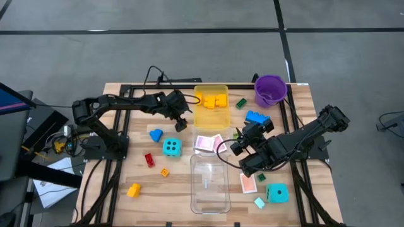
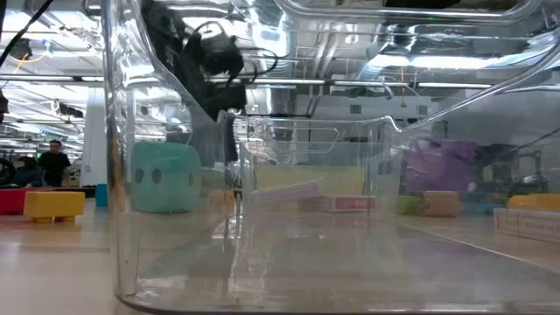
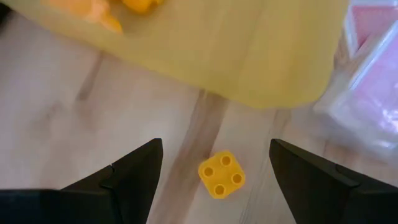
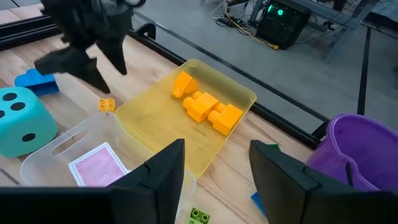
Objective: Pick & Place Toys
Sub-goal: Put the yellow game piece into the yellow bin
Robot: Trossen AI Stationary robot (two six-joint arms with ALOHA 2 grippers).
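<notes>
My left gripper (image 1: 182,121) hangs open by the near left corner of the yellow-tinted tray (image 1: 211,115). In its wrist view a small yellow four-stud brick (image 3: 221,174) lies on the table between and below the open fingers, untouched; the brick also shows in the right wrist view (image 4: 106,104). My right gripper (image 1: 240,141) is open and empty above the table, right of a small clear tray holding pink-backed cards (image 1: 208,144). Several yellow bricks (image 4: 205,107) lie in the yellow-tinted tray. One cyan die (image 1: 171,147) sits left of the cards, another (image 1: 277,193) at the near right.
A large clear tray (image 1: 209,183) stands at the near middle and a purple bucket (image 1: 271,90) at the far right. Blue bricks (image 1: 155,133) (image 1: 256,118), a red (image 1: 149,159), an orange (image 1: 165,171), a yellow (image 1: 133,190) and a green brick (image 1: 241,103) and a pink card (image 1: 248,183) lie scattered.
</notes>
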